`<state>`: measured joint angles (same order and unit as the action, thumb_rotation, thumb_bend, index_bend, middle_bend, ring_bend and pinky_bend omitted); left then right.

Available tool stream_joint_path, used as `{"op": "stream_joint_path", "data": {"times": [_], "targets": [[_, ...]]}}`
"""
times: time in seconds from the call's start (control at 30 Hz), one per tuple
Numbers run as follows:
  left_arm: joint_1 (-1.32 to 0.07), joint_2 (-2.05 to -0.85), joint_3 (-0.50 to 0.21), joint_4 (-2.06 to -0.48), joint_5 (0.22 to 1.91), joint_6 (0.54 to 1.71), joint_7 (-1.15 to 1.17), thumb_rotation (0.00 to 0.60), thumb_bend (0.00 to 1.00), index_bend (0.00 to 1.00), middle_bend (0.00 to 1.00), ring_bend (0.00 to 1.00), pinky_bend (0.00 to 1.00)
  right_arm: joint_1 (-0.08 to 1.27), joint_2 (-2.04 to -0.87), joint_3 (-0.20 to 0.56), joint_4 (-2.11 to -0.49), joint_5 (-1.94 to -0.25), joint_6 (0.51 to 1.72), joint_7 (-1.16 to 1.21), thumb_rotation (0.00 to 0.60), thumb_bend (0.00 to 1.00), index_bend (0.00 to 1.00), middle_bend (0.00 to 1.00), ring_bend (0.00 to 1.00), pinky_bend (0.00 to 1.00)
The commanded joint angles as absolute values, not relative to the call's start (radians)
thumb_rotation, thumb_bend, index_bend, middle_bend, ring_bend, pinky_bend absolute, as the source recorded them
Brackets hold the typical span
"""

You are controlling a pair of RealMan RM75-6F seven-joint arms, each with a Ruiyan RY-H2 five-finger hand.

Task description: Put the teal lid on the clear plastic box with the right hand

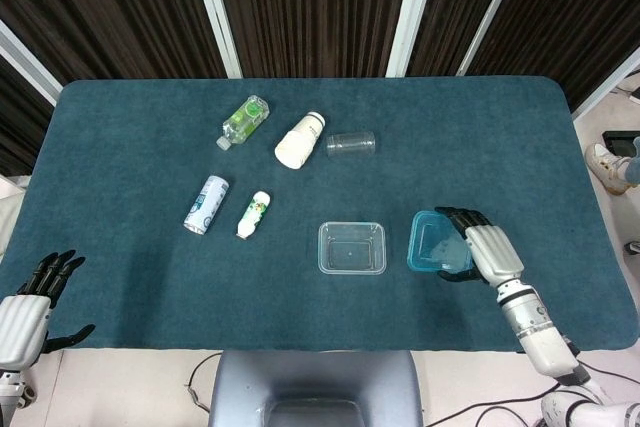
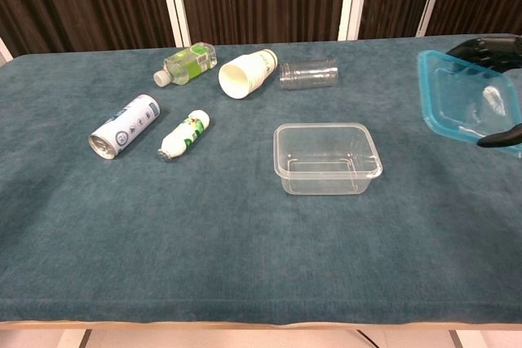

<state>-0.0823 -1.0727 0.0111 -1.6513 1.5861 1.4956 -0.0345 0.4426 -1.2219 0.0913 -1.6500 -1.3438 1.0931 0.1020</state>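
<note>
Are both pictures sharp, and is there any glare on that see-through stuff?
Head view: sharp throughout, evenly lit, soft shadow beside the clear plastic box. Chest view: sharp too, with a small bright glint on the teal lid in the right hand, which the frame edge cuts off.

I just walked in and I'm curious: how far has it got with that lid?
Done: the right hand has the teal lid gripped and raised off the table. In hand: the lid hangs tilted, just right of the clear plastic box. Left: carry it over the open box and set it down.
</note>
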Motion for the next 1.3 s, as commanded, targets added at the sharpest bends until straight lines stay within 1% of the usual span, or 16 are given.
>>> {"op": "stream_joint_path", "data": {"times": [0.03, 0.2, 0.3, 0.43, 0.57, 0.63, 0.8, 1.13, 1.3], "targets": [[-0.082, -1.073, 0.011, -1.651, 1.586, 1.496, -0.035, 0.6, 0.37, 0.14, 0.06, 0.05, 0.32, 0.466, -1.209, 0.084, -1.679, -1.389, 1.063, 0.138, 0.6, 0.63, 0.41, 0.47, 0.49, 0.52], [-0.083, -1.072, 0.011, -1.65, 1.586, 1.495, -0.037, 0.6, 0.37, 0.14, 0.06, 0.05, 0.32, 0.513, -1.254, 0.104, -1.676, -1.393, 1.016, 0.126, 0.6, 0.63, 0.38, 0.47, 0.46, 0.51], [-0.082, -1.072, 0.011, -1.649, 1.588, 1.498, -0.04, 0.6, 0.37, 0.15, 0.06, 0.05, 0.32, 0.537, -1.284, 0.119, -1.667, -1.368, 0.991, 0.1, 0.6, 0.62, 0.36, 0.46, 0.43, 0.48], [-0.081, -1.071, 0.011, -1.647, 1.589, 1.499, -0.044, 0.6, 0.37, 0.14, 0.06, 0.05, 0.32, 0.561, -1.314, 0.133, -1.659, -1.331, 0.959, 0.08, 0.6, 0.61, 0.29, 0.38, 0.33, 0.41], [-0.081, -1.071, 0.011, -1.647, 1.589, 1.499, -0.046, 0.6, 0.37, 0.14, 0.06, 0.05, 0.32, 0.57, -1.326, 0.137, -1.654, -1.32, 0.946, 0.078, 0.6, 0.6, 0.22, 0.32, 0.27, 0.36], [-0.082, -1.07, 0.012, -1.647, 1.589, 1.498, -0.047, 0.6, 0.37, 0.14, 0.06, 0.05, 0.32, 0.588, -1.357, 0.149, -1.635, -1.301, 0.931, 0.071, 0.6, 0.6, 0.2, 0.29, 0.24, 0.35], [-0.083, -1.069, 0.012, -1.646, 1.591, 1.497, -0.049, 0.6, 0.37, 0.14, 0.06, 0.05, 0.32, 0.609, -1.412, 0.167, -1.591, -1.268, 0.925, 0.058, 0.6, 0.6, 0.2, 0.29, 0.24, 0.34], [-0.085, -1.068, 0.011, -1.646, 1.587, 1.493, -0.054, 0.6, 0.37, 0.14, 0.06, 0.05, 0.32, 0.637, -1.46, 0.175, -1.546, -1.232, 0.892, 0.061, 0.6, 0.55, 0.18, 0.26, 0.2, 0.31], [-0.086, -1.067, 0.01, -1.645, 1.583, 1.49, -0.058, 0.6, 0.37, 0.14, 0.06, 0.05, 0.32, 0.643, -1.474, 0.176, -1.533, -1.227, 0.887, 0.065, 0.6, 0.53, 0.18, 0.25, 0.2, 0.31]]}}
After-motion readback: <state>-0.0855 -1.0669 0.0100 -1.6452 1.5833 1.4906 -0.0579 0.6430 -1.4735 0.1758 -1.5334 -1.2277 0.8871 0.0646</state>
